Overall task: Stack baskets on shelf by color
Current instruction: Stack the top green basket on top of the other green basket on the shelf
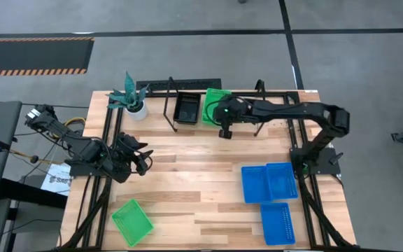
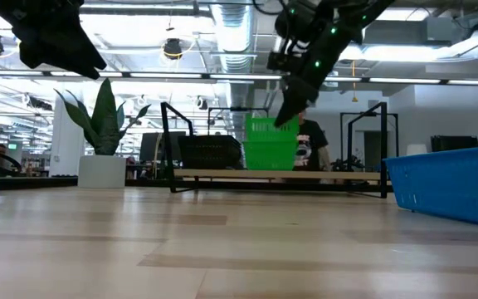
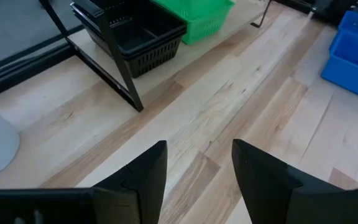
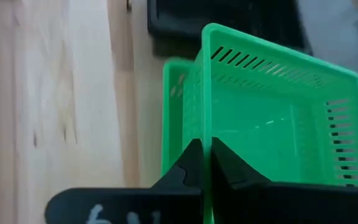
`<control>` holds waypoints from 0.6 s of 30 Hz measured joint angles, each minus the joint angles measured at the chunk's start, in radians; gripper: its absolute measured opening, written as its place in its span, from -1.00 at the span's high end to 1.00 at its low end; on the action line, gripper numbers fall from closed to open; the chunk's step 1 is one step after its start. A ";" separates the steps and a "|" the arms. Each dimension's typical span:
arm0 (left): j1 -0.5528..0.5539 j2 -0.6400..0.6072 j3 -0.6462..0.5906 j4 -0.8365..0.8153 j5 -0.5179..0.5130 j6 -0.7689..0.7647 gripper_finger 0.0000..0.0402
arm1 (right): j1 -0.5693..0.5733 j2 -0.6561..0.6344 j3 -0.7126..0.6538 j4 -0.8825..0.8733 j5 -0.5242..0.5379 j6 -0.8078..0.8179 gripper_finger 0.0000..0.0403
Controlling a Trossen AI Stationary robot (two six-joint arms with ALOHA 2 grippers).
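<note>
This is a robotics lab or test hall inside a large industrial-style building. Two dark robot arms (image 1: 285,110) are bolted to a black metal frame (image 1: 306,192) around a light wooden table (image 1: 201,182), which stands on a grey concrete floor (image 1: 187,56) marked with black lines and an orange-and-black hazard strip (image 1: 33,68). Looking level across the table, the room behind shows an open ceiling with bare silver ducts (image 2: 235,29), rows of strip lights (image 2: 139,79) and more black frames (image 2: 368,133) farther off, with a person (image 2: 312,143) in a dark shirt among them.
</note>
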 joint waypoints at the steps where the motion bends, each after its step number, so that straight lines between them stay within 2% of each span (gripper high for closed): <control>1: 0.000 0.000 0.000 0.000 0.000 0.000 0.16 | 0.000 0.004 0.000 0.002 -0.001 -0.003 0.93; 12: 0.000 0.000 0.000 -0.001 0.006 0.000 0.16 | 0.000 0.015 0.000 0.012 -0.004 -0.004 0.83; 18: 0.000 0.000 0.000 -0.001 0.040 0.000 0.16 | -0.014 0.015 0.000 0.014 -0.011 0.037 0.58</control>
